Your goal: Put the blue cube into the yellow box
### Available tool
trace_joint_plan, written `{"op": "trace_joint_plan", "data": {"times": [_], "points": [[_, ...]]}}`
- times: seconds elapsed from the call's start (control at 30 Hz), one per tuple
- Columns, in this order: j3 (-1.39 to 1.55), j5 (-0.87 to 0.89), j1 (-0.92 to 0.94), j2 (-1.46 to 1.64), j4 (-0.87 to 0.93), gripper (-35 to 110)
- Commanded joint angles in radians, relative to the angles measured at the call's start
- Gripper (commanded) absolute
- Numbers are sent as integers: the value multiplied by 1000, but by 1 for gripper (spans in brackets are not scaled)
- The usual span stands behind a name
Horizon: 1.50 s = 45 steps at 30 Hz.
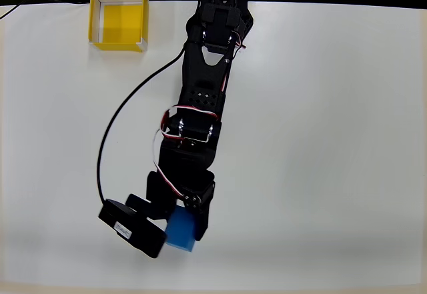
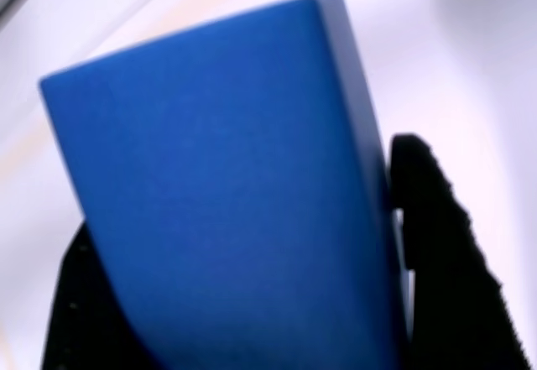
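The arm hides part of the blue cube (image 1: 180,234) overhead; the wrist view's bottom edge crops it (image 2: 235,211), slightly blurred.

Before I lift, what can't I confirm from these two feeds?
- Overhead view: the black arm covers part of the small bright-blue cube, so jaw contact is hidden.
- Wrist view: the cube is blurred, its lower end cut off; whether it rests on the white table is unclear.

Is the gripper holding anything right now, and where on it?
Yes: the gripper is shut on the blue cube, with a black finger on each of two opposite side faces. The yellow box sits far off, unoccupied.
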Motion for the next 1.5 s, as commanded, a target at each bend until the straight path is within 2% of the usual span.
{"op": "trace_joint_plan", "data": {"times": [0.0,0.37,0.73,0.93,1.47], "points": [[-11,-20,204,201,20,6],[127,-87,713,199,-11,6],[523,-210,1072,431,-140,6],[782,-253,1187,589,-258,7],[1206,-314,1347,870,-298,7]]}}
